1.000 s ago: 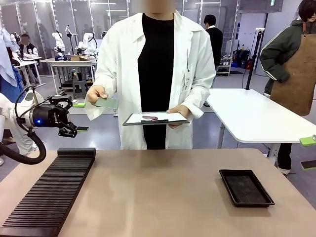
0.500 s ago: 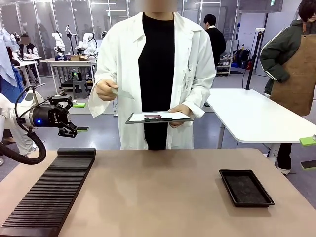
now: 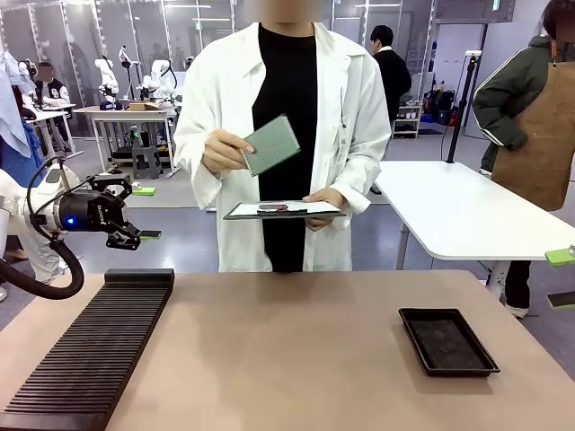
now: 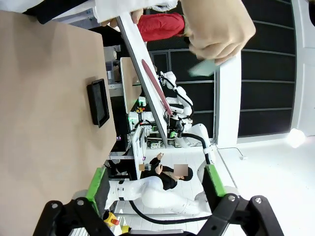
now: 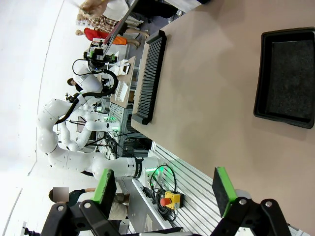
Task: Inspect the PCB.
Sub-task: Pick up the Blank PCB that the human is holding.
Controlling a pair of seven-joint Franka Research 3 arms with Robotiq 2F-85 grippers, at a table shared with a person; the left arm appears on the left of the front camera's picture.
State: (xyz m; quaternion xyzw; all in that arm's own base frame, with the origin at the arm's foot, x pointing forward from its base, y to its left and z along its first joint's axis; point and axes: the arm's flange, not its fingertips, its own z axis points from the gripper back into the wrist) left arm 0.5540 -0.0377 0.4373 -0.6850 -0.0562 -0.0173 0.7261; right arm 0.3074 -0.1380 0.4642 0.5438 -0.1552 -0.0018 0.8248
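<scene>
Front view puts the PCB (image 3: 271, 145) in the air beyond the far side of the table (image 3: 287, 359), at chest height before a person in a white coat. The board is tilted, one corner up, its dull dotted face turned toward me. The person's hand (image 3: 223, 151) pinches it by its lower left corner. In my left wrist view the same board (image 4: 204, 67) is a blurred pale green patch under that hand (image 4: 216, 27).

Just below the board, apart from it, the person's other hand (image 3: 328, 202) holds a grey clipboard (image 3: 283, 212) flat, with white paper and a small dark reddish thing (image 3: 272, 207) lying on it.

My left gripper (image 3: 146, 213) hangs above the table's left edge, well apart from the board, pointing toward the person. Its green pads stand wide apart with nothing between them (image 4: 156, 183).

My right gripper (image 5: 163, 188) is likewise spread wide and bare; in the front view its pads show at the right edge (image 3: 562, 277).

On the table, a black ribbed rack (image 3: 94, 355) lies along the left side, and a black shallow tray (image 3: 447, 341) sits at the right.
</scene>
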